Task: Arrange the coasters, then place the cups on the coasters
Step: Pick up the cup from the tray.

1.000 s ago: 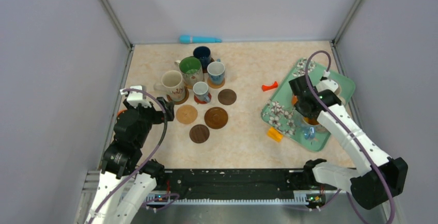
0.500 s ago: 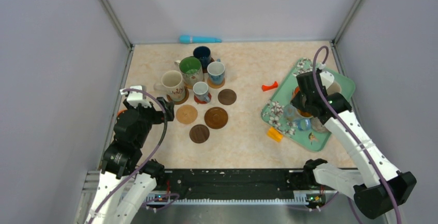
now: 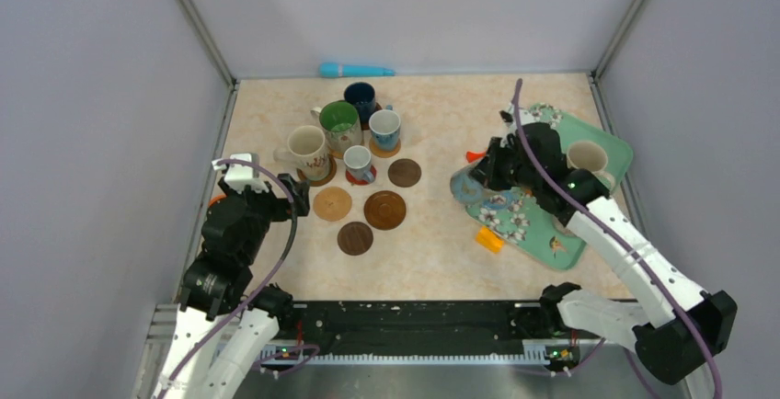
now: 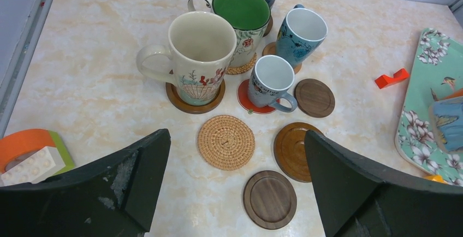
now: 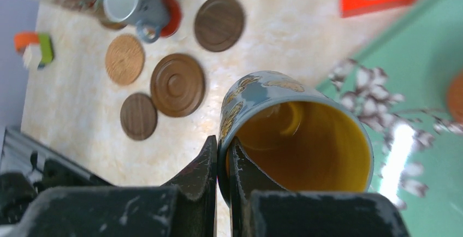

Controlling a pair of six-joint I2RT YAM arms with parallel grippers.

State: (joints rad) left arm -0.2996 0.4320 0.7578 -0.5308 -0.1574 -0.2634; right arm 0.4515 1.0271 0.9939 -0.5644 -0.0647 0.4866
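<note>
Tightly inside right claw (image 5: 223,158): blue mug (image 5: 261,92) rim.

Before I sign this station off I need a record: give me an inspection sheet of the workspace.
Surface: beige marbled table.
Job's things: dark blue mug, green mug, tall cream mug, floral mug, small mug each on a coaster; woven coaster, ridged coaster, far plain coaster, near plain coaster bare; short cream mug on the tray.
Clutter: red piece, orange block, blue pen-like object at the far wall, orange-green item.
Jaws: on the left arm wide open, empty; on the right arm shut on the yellow-lined mug, by its rim.
Cables: purple left cable, right cable, loose loops.
Surroundings: grey walls on three sides.
</note>
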